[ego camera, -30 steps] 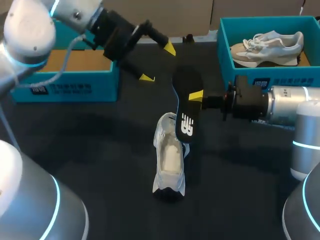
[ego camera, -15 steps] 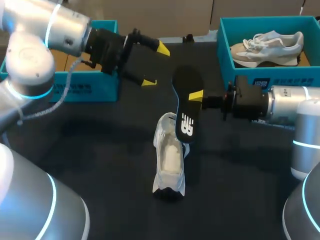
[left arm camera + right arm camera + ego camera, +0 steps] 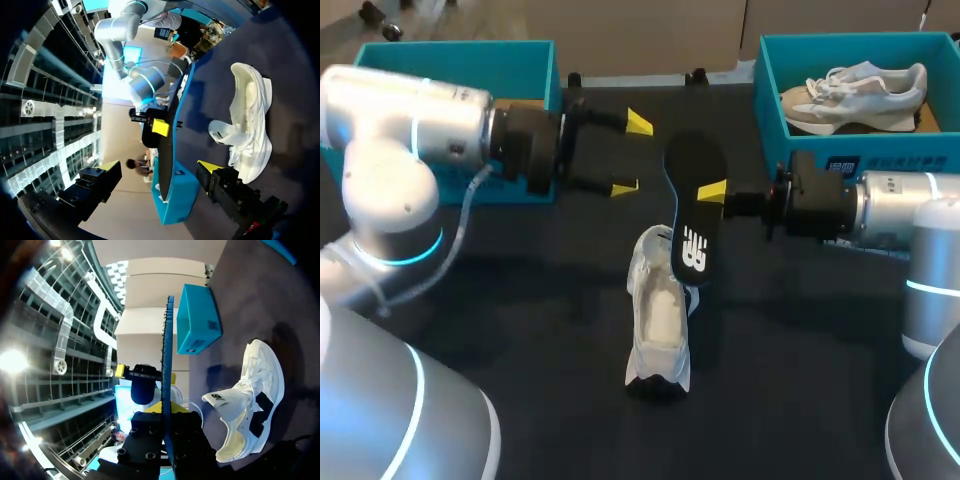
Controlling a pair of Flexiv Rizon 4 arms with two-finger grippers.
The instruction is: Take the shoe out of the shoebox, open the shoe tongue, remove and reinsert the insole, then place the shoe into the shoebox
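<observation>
Insole (image 3: 692, 215) is gripped on edge by the right end effector (image 3: 712, 192) and held level, well above the opening of the white shoe (image 3: 658, 320). The shoe is set on the bench (image 3: 520, 300), well apart from both boxes. Left end effector (image 3: 631, 155) is noted with fingers spread and empty, near the insole. Risk judged: the shoe is unsecured and could be pushed along or tipped as the insole is driven in. The insole could also be buckled against the tongue.

Dark table (image 3: 520, 320), two small black fittings (image 3: 695, 75) at its far edge
</observation>
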